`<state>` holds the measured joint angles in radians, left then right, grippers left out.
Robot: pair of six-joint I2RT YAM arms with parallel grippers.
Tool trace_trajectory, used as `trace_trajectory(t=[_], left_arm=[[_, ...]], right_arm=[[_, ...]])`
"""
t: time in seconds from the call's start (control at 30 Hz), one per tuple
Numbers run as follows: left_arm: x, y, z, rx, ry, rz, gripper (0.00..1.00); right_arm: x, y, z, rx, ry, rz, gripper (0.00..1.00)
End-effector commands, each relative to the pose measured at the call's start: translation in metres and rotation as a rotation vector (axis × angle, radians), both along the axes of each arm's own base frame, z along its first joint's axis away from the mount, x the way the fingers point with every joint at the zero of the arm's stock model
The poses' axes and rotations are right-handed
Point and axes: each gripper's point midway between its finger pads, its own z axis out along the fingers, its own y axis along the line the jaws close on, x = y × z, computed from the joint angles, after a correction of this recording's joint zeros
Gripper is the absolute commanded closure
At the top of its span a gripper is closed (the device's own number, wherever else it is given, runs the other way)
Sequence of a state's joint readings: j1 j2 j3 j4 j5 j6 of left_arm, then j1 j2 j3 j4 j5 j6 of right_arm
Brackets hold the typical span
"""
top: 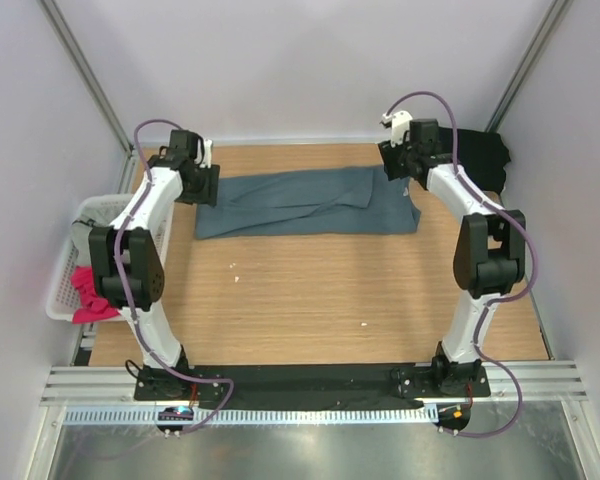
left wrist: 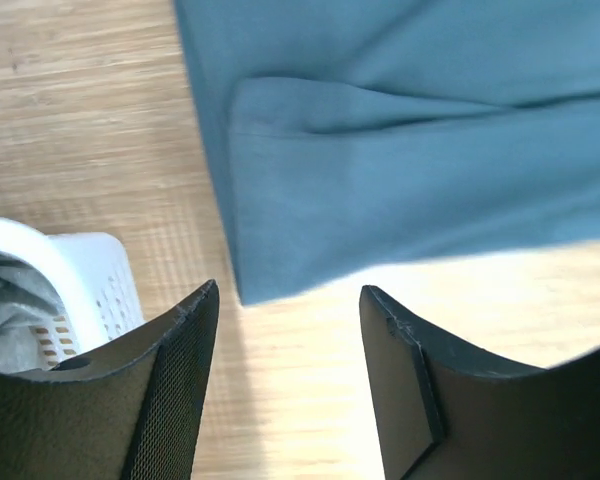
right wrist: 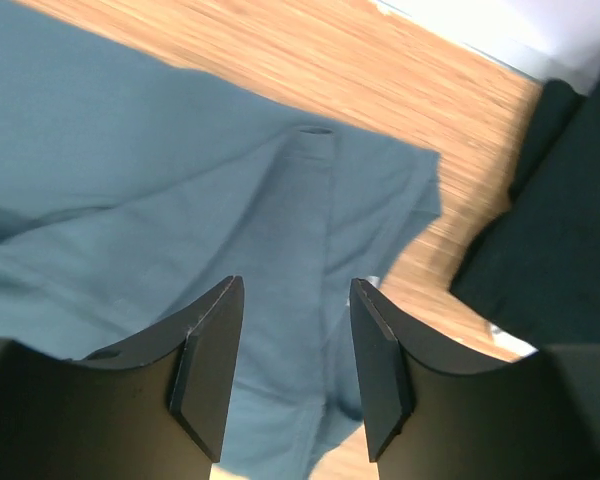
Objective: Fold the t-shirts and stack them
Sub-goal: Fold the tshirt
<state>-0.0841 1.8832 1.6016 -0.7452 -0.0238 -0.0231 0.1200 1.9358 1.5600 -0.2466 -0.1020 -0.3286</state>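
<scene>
The slate blue-grey t-shirt lies folded in a long band on the far part of the table. The left pincer is at its left end and the right pincer above its right end, both apart and empty.

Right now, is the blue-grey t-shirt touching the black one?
Apart. Right wrist view shows a strip of bare tabletop between the blue-grey t-shirt and the black t-shirt.
</scene>
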Motion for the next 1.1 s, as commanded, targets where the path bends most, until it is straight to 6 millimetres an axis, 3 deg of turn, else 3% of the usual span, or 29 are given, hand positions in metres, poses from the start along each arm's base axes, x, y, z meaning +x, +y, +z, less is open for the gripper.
trace_trajectory(t=[0.0,0.17,0.2,0.23,0.3,0.33,0.57,0.87,1.07], left_arm=[[0.0,-0.03,0.018,-0.079,-0.09,-0.094,0.41],[-0.011,-0.034,-0.04,-0.075,0.062,-0.134,0.44],[-0.012,-0.034,-0.046,-0.079,0.078,-0.135,0.44],[-0.012,-0.034,-0.051,-0.078,0.089,-0.134,0.44],[-0.013,-0.036,-0.063,-0.085,0.115,-0.141,0.44],[-0.014,-0.036,-0.067,-0.085,0.126,-0.142,0.45],[-0.017,-0.034,-0.085,-0.071,0.174,-0.136,0.44],[-0.018,-0.031,-0.093,-0.065,0.194,-0.119,0.44],[-0.02,-0.031,-0.092,-0.064,0.196,-0.122,0.44]], right_arm=[[-0.016,0.026,0.055,0.172,-0.058,0.064,0.47],[-0.034,0.052,0.022,0.291,0.103,0.14,0.47],[-0.033,0.054,0.018,0.299,0.114,0.142,0.47],[-0.034,0.056,0.003,0.31,0.161,0.149,0.47],[-0.03,0.059,-0.003,0.321,0.188,0.154,0.47],[-0.032,0.061,-0.017,0.333,0.232,0.158,0.47],[-0.032,0.072,-0.049,0.386,0.335,0.17,0.47],[-0.042,0.073,-0.066,0.39,0.395,0.178,0.47],[-0.042,0.076,-0.076,0.406,0.431,0.183,0.53]])
